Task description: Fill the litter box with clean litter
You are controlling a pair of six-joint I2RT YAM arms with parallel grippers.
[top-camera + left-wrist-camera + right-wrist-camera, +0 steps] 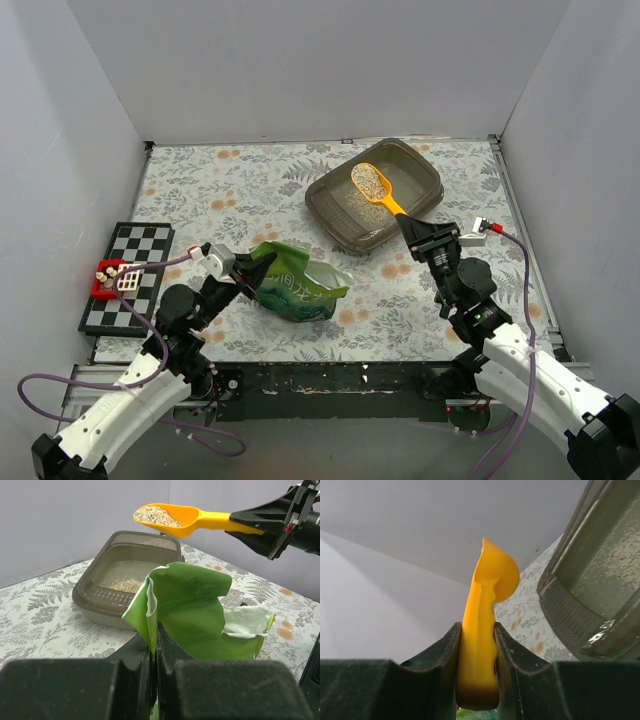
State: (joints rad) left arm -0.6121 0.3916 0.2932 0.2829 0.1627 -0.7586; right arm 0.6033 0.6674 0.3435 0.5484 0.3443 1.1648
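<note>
The grey-brown litter box (337,215) (90,597) (570,615) stands at the back right with a thin layer of clean litter (362,205) (127,584) on its floor. Above it hangs a yellow scoop (378,187) (172,519) (485,630) heaped with litter (370,181) (152,514). My right gripper (415,229) (476,655) is shut on the scoop's handle. The green bag (295,285) (195,610) lies on the table in front, and my left gripper (258,272) (155,645) is shut on its folded edge.
A black-and-white checkerboard (130,275) lies at the left edge with a small red holder (110,277) on it. White walls enclose the flowered table (220,190) on three sides. The right arm's cable (515,240) runs near the right wall.
</note>
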